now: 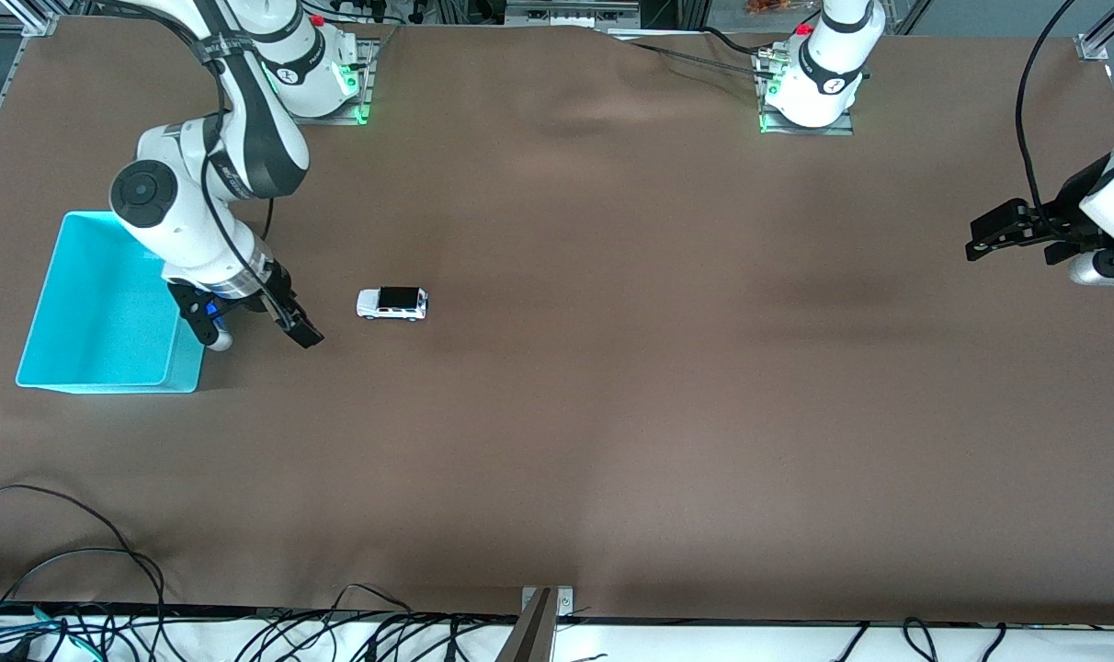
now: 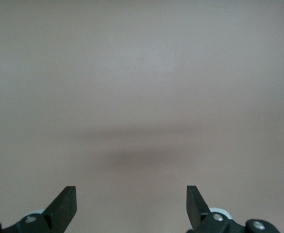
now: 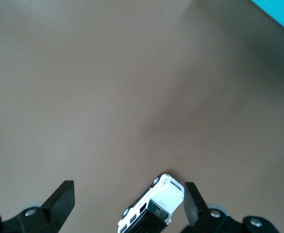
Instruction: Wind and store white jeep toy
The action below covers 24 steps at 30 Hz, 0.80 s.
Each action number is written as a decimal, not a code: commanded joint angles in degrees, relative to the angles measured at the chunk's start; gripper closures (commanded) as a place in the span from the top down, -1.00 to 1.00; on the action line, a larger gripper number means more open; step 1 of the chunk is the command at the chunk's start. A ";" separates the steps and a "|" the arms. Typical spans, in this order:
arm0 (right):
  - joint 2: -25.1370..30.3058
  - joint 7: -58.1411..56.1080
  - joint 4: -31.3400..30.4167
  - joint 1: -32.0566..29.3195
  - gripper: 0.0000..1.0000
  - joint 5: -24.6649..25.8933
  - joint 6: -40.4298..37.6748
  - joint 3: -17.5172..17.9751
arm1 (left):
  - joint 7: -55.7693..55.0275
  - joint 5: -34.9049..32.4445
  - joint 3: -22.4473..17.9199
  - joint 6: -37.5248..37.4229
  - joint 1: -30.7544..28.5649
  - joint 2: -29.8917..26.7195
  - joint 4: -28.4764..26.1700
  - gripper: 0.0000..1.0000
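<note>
On the brown table (image 1: 612,414), toward my right arm's end, the white jeep toy (image 1: 392,303) stands on its wheels, its black roof up, alone on the bare surface. It lies lengthwise along the table, one end pointing at the turquoise bin (image 1: 107,313) and the other at my left arm's end. The bin sits near that same end of the table, well apart from the jeep, open side up.

My right gripper (image 1: 254,322) hangs low over the strip of table between the bin and the jeep, just beside the bin's wall and a short way from the toy. Its fingers are spread wide and hold nothing. In my right wrist view the jeep (image 3: 152,204) shows between the two dark fingertips (image 3: 62,199), closer to one of them than to the other, and it sits at an angle to the line of the fingers. I touch neither the toy nor the bin. A corner of the bin (image 3: 277,12) shows at the edge of that view.

My left arm waits at its own end of the table, the left gripper (image 1: 1003,230) held up over bare brown surface, far from the jeep. Its fingers (image 2: 64,204) are spread too, with only the table (image 2: 142,97) between them.
</note>
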<state>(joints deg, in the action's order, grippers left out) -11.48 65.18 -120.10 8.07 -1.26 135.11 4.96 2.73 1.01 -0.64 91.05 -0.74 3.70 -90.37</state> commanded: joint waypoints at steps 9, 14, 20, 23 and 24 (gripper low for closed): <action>-3.37 16.90 1.62 2.82 1.00 0.47 0.77 -0.30 | 1.23 1.63 -0.59 -0.44 -0.05 0.00 -0.33 1.00; -4.69 21.21 2.50 3.97 1.00 0.55 0.68 -0.30 | 1.23 1.63 -0.59 -0.44 -0.05 0.00 -0.33 1.00; -5.57 27.18 2.33 4.67 1.00 0.55 0.33 -0.30 | 1.23 1.63 -0.59 -0.44 -0.05 0.08 -0.33 1.00; -6.27 31.49 2.33 5.11 1.00 0.55 0.24 -0.30 | 1.23 1.63 -0.59 -0.44 -0.05 0.08 -0.33 1.00; -6.45 33.07 2.24 5.28 1.00 0.55 0.24 -0.30 | 1.23 1.63 -0.59 -0.44 -0.05 0.08 -0.33 1.00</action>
<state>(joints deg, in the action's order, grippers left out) -16.48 91.11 -118.92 12.24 -1.24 135.72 4.95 2.73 1.01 -0.73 91.05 -0.79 4.14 -90.44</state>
